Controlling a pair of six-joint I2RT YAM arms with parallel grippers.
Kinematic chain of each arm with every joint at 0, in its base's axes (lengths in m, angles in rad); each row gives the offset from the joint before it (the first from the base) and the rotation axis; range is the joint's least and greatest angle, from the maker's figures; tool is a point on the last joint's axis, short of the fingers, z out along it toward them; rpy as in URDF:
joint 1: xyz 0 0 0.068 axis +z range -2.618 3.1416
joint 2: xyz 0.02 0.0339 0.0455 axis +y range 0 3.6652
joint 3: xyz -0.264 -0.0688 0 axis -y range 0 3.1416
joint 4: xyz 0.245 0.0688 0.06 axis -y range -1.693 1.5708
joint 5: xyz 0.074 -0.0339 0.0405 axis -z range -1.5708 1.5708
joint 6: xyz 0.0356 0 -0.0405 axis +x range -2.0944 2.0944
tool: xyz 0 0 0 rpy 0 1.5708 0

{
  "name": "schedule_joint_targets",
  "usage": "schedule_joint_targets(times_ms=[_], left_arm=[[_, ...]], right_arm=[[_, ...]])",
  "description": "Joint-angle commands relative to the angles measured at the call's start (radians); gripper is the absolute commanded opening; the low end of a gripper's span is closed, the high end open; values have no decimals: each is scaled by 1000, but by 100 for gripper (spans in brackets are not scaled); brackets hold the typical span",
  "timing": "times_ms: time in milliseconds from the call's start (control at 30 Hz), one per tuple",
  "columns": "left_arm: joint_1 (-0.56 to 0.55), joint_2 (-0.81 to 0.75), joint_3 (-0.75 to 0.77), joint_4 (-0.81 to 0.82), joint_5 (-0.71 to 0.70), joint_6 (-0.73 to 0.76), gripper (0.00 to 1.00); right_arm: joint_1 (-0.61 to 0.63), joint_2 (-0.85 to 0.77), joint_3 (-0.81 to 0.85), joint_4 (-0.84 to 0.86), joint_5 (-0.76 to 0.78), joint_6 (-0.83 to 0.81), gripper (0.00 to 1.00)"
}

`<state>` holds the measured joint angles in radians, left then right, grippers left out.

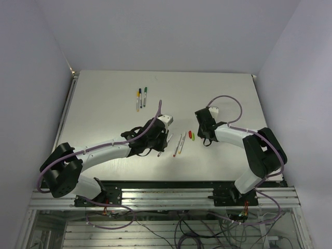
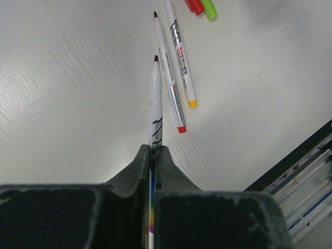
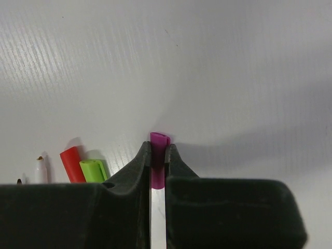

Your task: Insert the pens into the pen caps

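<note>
**Both hands clamped: pen left, cap right**

Only the left wrist view shows the left hand (image 2: 154, 150) closed tight on a white pen (image 2: 155, 98), dark tip outward, rainbow band at the rear. Only the right wrist view shows the right hand (image 3: 157, 148) pinching a magenta cap (image 3: 159, 139). On the bench (image 2: 62, 104) lie two uncapped pens (image 2: 171, 88), one red cap (image 3: 71, 163) and one green cap (image 3: 93, 169). The top view adds capped pens (image 1: 141, 97) well apart.

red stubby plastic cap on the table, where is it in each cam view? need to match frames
Top external: red stubby plastic cap mid-frame, slightly right of centre.
Left wrist: red cap at the top edge, right of centre, partly cropped.
Right wrist: red cap lower left.
Shared landmark: lime-green plastic cap close beside it, on its right in all three.
</note>
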<state>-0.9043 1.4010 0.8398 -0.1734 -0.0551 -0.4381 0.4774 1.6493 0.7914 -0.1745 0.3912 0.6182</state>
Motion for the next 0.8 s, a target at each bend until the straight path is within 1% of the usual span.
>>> schedule_joint_targets(times_ms=[0, 133, 267, 567, 767], left_arm=[[7, -2, -13, 45, 34, -4, 7], [7, 1, -22, 65, 38, 0, 7], [8, -16, -46, 115, 44, -3, 7], [9, -96, -144, 290, 21, -5, 7], [9, -163, -248, 521, 50, -22, 7]], right_arm=[[8, 84, -81, -202, -93, -7, 0], [10, 17, -75, -191, -68, -15, 0], [10, -100, -74, -136, -64, -27, 0], [10, -488, -180, 159, -149, -59, 0], [10, -648, -265, 337, -230, -87, 0]])
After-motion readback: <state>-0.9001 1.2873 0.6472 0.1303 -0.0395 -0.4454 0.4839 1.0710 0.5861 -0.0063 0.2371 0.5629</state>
